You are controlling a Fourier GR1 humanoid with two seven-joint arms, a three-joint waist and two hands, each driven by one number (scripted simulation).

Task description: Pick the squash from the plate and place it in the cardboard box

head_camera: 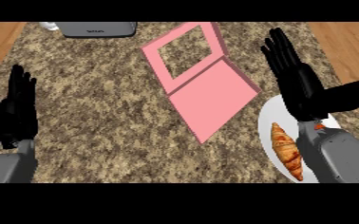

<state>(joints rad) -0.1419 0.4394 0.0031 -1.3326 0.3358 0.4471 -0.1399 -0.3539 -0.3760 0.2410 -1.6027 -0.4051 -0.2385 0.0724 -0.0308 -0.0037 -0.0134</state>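
Speckled stone bench [105,109] carries a pink open box [200,83] and a white plate [270,123] with a croissant [288,151]. Right hand [294,78], fingers straight, hovers over the plate, hiding the squash; it should lower squarely. Left hand [19,107] rests open at the left edge.

The pink box [200,78] lies mid-counter, with bare counter [98,104] wide to its left. A grey appliance [96,28] blocks the far edge. A croissant [287,149] crowds the near-right plate [268,123].
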